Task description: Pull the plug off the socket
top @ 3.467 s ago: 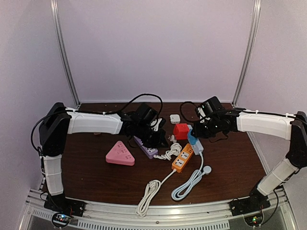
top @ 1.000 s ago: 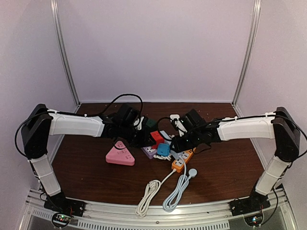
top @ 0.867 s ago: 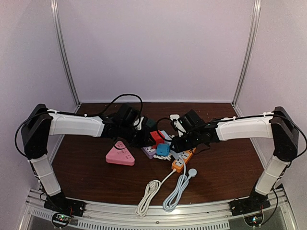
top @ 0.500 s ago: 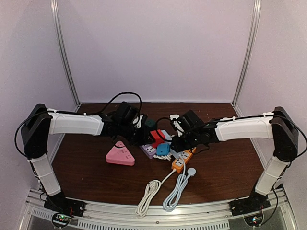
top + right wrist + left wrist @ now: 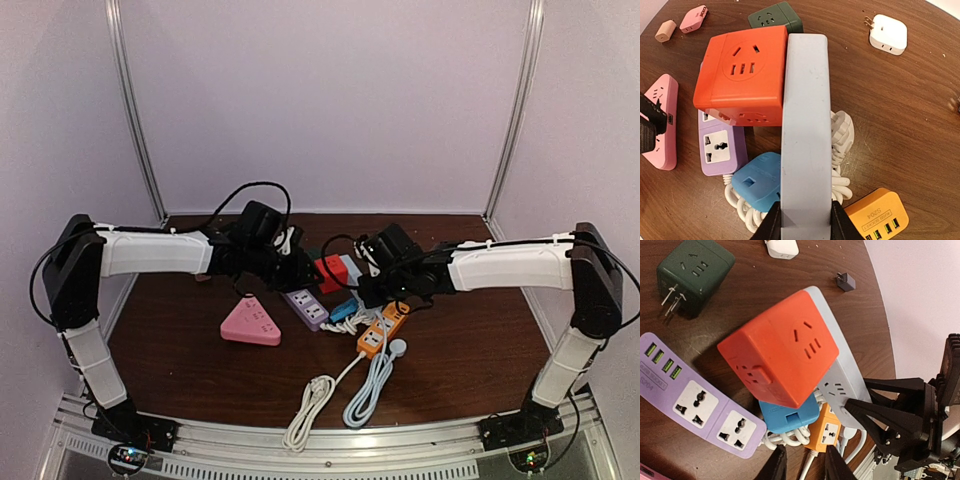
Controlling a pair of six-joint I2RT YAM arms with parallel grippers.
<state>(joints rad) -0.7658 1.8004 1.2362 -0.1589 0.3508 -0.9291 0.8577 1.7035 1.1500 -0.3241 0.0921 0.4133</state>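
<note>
Gripping the grey power strip (image 5: 806, 100), red cube plug (image 5: 742, 75) against its side, the right hand (image 5: 805, 212) sits toward the worktop's far edge; left hand (image 5: 805, 457) gapes empty.

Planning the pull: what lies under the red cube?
A blue plug and the purple strip show below the red cube; its pins at the grey strip are covered.

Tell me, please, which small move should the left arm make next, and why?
Probably move the left gripper forward and close it on the red cube plug. The cube sits plugged into the grey power strip, which the right gripper clamps, while the left jaws stand apart, empty.
</note>
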